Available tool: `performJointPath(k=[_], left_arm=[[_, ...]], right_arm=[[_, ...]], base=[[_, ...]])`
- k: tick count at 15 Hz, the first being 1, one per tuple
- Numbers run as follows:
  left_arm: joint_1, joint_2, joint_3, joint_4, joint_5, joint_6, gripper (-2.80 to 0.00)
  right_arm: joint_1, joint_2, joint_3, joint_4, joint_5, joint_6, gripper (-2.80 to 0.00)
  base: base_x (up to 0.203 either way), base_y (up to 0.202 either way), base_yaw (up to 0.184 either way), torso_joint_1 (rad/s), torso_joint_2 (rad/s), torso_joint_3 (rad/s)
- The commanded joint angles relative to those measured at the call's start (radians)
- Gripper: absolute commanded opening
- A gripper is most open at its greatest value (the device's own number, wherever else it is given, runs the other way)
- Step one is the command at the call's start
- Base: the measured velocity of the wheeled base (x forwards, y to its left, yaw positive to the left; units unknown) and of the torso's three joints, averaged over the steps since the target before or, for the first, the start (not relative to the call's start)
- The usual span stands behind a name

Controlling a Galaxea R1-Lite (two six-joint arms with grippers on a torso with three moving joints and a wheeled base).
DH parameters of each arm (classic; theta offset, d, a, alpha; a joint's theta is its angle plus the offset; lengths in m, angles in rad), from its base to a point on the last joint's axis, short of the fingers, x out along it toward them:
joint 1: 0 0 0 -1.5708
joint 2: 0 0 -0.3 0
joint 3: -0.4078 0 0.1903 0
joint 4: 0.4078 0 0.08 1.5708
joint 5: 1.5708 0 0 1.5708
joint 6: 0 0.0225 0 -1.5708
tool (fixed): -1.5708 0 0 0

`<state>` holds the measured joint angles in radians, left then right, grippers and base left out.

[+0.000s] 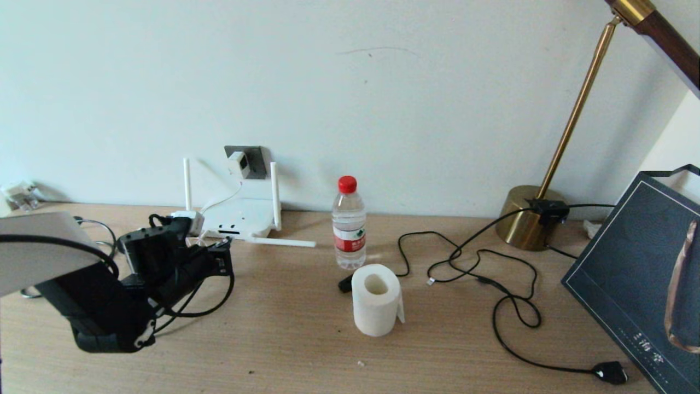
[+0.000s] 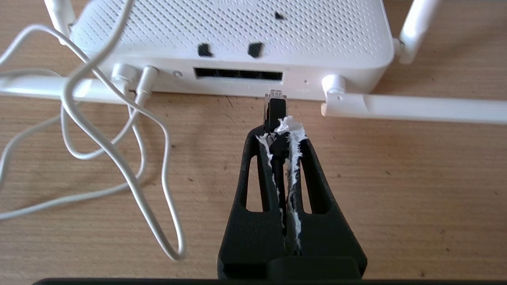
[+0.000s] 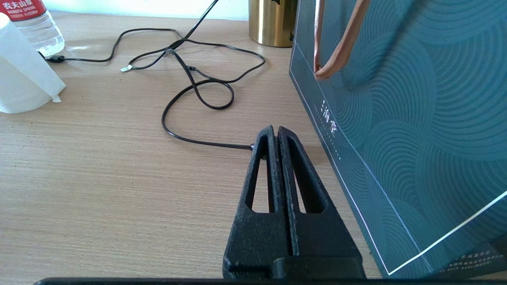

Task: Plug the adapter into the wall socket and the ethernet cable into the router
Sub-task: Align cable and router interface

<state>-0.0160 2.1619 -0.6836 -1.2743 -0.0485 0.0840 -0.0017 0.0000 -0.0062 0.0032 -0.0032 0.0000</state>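
Wooden worktop point(image 1: 306, 350) in front of me, pale wall point(image 1: 350, 82) behind it. Water bottle point(image 1: 349, 223) with red cap stands upright mid-worktop. Toilet-paper roll point(image 1: 375, 299) stands on end just in front of the bottle, loose sheet hanging at its side. Brass lamp point(image 1: 533, 216) on my right, round base near the wall, stem leaning up and right. Its thin black cord point(image 1: 511, 303) loops over the worktop and ends in a chunky black plug point(image 1: 611, 372) near the front edge. Dark teal paper bag point(image 1: 634, 273) with tan handles stands far right, beside the lamp base.
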Motion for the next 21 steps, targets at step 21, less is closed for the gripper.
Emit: performJointPath(k=[21], left_arm=[[0.018, 0.049, -0.073, -0.005, -0.013, 0.002, -2.80]], right_arm=[[0.000, 0.001, 0.000, 0.000, 0.000, 0.000, -2.80]], base=[[0.000, 0.000, 0.000, 0.000, 0.00, 0.000]])
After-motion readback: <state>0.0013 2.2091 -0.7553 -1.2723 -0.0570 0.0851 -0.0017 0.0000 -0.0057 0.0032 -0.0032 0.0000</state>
